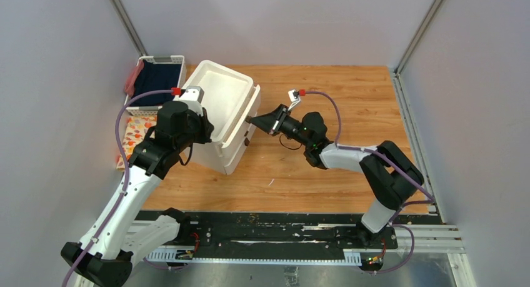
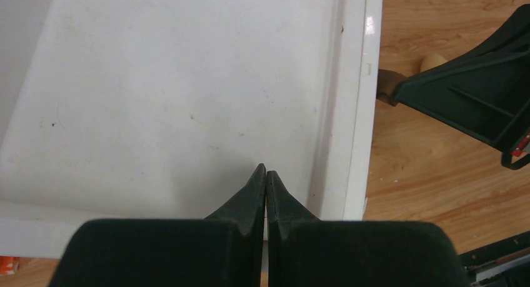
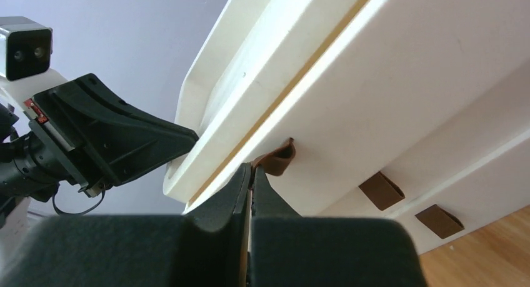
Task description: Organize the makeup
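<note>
The big white drawer box (image 1: pixel 228 96) stands at the middle left of the wooden table. My right gripper (image 1: pixel 252 120) is shut on the brown loop knob (image 3: pixel 279 157) of the top drawer (image 3: pixel 387 93); its fingertips (image 3: pixel 251 169) pinch the loop. That drawer front stands a little out from the box. My left gripper (image 1: pixel 209 129) is shut and empty, its tips (image 2: pixel 266 171) over the box's white top (image 2: pixel 175 93). A small beige rounded thing (image 2: pixel 432 62), perhaps the sponge, peeks out on the table behind my right gripper (image 2: pixel 475 99). No makeup sticks are in view.
A white basket with dark blue cloth (image 1: pixel 156 74) sits at the back left, a patterned sheet (image 1: pixel 134 134) in front of it. Two lower brown knobs (image 3: pixel 381 190) (image 3: pixel 439 220) show on the box's front. Grey walls close in the table.
</note>
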Robot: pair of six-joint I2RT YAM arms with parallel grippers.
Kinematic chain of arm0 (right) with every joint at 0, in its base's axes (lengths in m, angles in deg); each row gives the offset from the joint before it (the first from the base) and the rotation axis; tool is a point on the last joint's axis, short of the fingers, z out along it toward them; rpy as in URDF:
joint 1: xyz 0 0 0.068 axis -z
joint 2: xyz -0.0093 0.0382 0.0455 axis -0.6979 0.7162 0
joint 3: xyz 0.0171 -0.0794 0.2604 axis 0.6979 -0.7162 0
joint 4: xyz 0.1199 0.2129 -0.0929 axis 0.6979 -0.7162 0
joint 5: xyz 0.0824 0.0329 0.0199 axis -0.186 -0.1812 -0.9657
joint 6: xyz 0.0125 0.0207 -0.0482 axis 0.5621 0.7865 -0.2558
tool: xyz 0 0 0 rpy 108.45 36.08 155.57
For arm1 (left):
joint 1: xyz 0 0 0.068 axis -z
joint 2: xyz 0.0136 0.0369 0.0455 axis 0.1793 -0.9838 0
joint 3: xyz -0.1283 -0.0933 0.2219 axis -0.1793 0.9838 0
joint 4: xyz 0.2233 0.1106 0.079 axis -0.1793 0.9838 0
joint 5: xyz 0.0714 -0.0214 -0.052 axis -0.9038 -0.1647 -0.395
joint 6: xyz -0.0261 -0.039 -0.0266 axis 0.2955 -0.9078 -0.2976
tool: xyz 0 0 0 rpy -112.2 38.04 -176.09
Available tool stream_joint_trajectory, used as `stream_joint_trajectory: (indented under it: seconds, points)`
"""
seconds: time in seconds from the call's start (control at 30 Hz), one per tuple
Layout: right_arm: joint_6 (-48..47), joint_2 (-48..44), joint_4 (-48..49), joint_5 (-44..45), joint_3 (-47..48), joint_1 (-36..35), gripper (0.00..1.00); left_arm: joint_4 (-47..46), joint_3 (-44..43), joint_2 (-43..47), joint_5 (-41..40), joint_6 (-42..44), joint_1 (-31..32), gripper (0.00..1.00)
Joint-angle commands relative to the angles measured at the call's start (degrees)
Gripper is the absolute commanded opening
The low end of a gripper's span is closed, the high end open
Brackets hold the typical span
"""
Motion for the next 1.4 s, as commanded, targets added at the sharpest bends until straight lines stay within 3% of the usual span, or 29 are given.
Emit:
stream_joint_trajectory:
  seconds: [0.0,0.47,0.67,0.7,0.9,1.03,1.23,1.37]
  points:
    - [-7.2,-7.0,-9.8,2.8,-1.4,0.1,0.00,0.1,-0.9,-0.4,1.2,-0.8,0.4,0.00]
    - [-11.0,-21.4,-24.8,12.2,-9.4,0.2,0.00,0.0,-0.7,0.1,1.1,-0.7,0.4,0.00]
    - [-16.9,-24.6,-38.1,11.8,-4.3,0.3,0.00,-0.5,-0.8,-0.7,1.9,-1.2,0.4,0.00]
    - [-17.7,-24.4,-40.1,11.1,-2.8,0.2,0.02,-0.5,-0.9,-0.6,1.9,-1.2,0.4,0.00]
    - [-22.8,-23.6,-54.3,8.9,5.6,0.1,0.33,-0.3,-0.9,0.1,1.3,-0.9,0.4,0.00]
    - [-26.0,-28.6,-62.2,13.7,6.9,0.0,0.49,-0.3,-0.8,0.3,1.2,-0.8,0.4,0.00]
    - [-29.6,-34.4,-80.6,28.0,11.6,0.1,0.50,-0.5,-1.1,-0.5,1.4,-1.0,0.4,0.00]
    - [-32.6,-31.3,-95.8,37.5,17.6,0.5,0.52,-0.8,-1.2,-0.9,1.6,-1.2,0.4,0.00]
